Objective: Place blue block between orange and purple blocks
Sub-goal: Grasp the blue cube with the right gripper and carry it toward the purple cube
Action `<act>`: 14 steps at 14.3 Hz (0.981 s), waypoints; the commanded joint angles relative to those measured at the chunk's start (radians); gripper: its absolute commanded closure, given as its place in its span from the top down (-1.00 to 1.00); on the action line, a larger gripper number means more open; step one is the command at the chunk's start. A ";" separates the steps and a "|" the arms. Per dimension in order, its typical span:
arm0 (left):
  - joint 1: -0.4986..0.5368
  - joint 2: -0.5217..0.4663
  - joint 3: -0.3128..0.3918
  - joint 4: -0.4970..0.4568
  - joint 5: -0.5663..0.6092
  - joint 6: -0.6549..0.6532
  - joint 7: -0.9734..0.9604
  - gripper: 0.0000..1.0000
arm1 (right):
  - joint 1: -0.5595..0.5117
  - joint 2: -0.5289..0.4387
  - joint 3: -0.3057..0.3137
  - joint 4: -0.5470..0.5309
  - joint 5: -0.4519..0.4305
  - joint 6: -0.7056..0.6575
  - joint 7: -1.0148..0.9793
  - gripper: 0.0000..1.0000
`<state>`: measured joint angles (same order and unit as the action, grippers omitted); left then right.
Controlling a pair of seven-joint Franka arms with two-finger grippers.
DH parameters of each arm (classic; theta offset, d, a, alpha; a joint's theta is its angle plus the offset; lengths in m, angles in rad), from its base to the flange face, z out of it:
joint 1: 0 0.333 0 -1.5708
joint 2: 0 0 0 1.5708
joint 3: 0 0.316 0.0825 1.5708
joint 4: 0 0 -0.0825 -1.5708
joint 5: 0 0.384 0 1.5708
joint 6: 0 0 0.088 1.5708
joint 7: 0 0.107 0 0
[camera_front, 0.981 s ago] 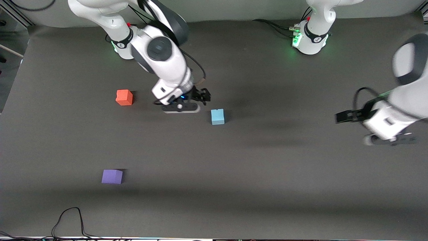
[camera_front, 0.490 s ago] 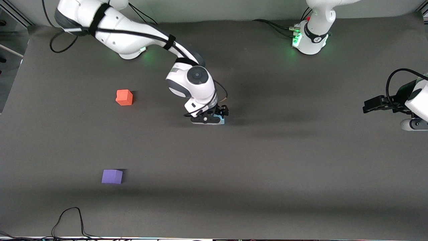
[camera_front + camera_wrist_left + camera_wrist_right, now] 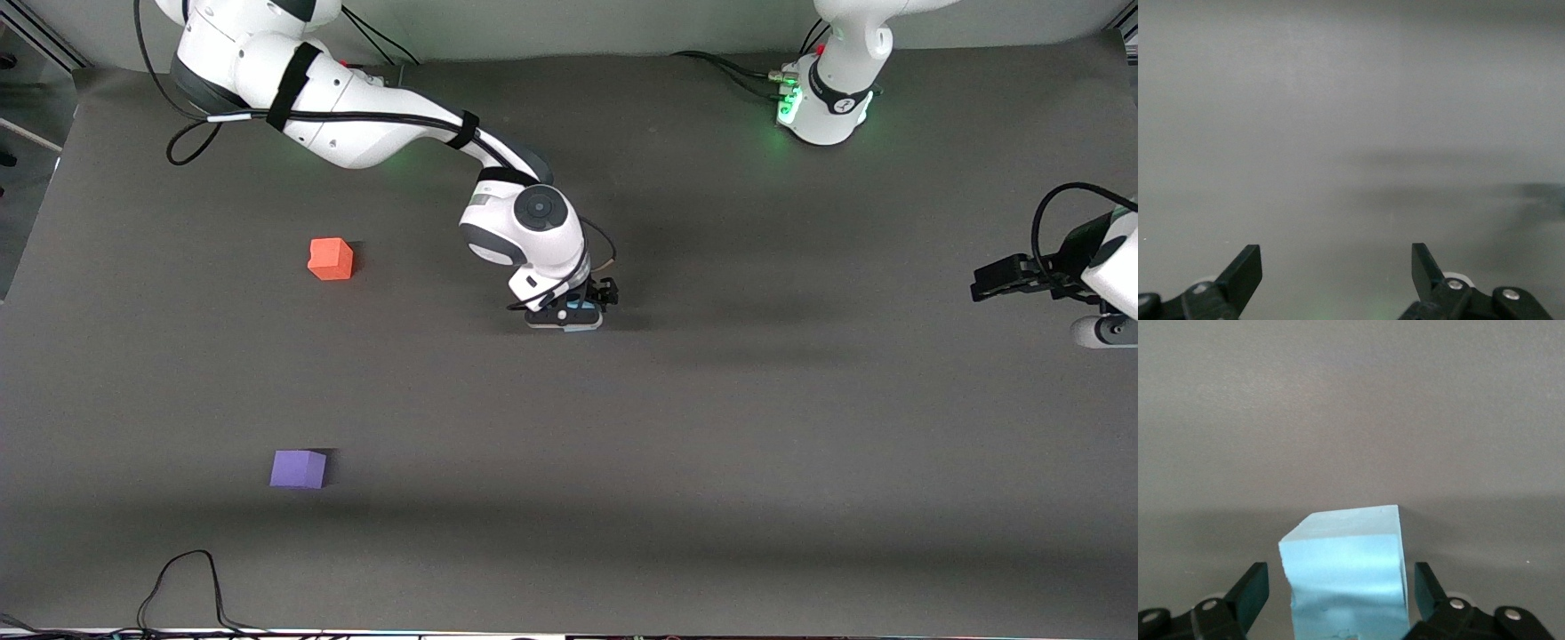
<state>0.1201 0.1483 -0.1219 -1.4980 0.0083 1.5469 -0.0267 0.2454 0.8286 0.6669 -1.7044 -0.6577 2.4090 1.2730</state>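
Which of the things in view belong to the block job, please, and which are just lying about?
Job:
- small light-blue matte cube, between the open right gripper fingers
- orange-red matte cube
- violet-purple matte cube

Lying about:
- black cable near the table's front-camera edge
- left gripper, waiting open

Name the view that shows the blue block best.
Right wrist view: the blue block fills the space between the right gripper's open fingers, with gaps either side. In the front view only a sliver shows under that gripper. The left wrist view shows none of it.
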 commanded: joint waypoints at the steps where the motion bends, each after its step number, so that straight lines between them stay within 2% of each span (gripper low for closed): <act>1: -0.100 -0.050 0.105 -0.033 0.010 0.003 0.016 1.00 | 0.005 0.017 0.006 0.022 -0.065 -0.002 0.031 -0.21; 2: -0.105 -0.052 0.105 -0.033 0.010 0.002 0.016 1.00 | 0.003 0.017 0.006 0.022 -0.065 -0.008 0.031 -0.35; 4: -0.106 -0.053 0.105 -0.033 0.009 0.001 0.016 1.00 | -0.003 -0.003 0.019 0.025 -0.065 -0.074 0.028 -0.38; 7: -0.112 -0.053 0.100 -0.030 0.005 -0.002 0.004 1.00 | -0.056 -0.121 0.026 0.028 -0.016 -0.213 -0.013 -0.38; 8: -0.115 -0.053 0.097 -0.030 0.004 -0.004 0.002 1.00 | -0.083 -0.178 0.026 0.028 0.072 -0.241 -0.091 -0.39; 9: -0.117 -0.053 0.096 -0.030 0.004 -0.010 0.007 1.00 | -0.113 -0.242 0.016 0.025 0.196 -0.269 -0.222 -0.40; 10: -0.119 -0.055 0.096 -0.030 0.005 -0.016 0.008 1.00 | -0.132 -0.308 -0.034 0.023 0.305 -0.304 -0.344 -0.40; 11: -0.117 -0.055 0.090 -0.030 0.004 -0.017 0.008 1.00 | -0.130 -0.372 -0.112 0.019 0.391 -0.332 -0.451 -0.40; 14: -0.117 -0.058 0.090 -0.028 0.004 -0.019 0.011 1.00 | -0.130 -0.537 -0.324 -0.105 0.553 -0.323 -0.721 -0.40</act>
<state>0.0154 0.1273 -0.0408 -1.4984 0.0081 1.5377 -0.0250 0.1054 0.4157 0.4694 -1.6788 -0.2047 2.0562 0.7026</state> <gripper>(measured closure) 0.000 0.441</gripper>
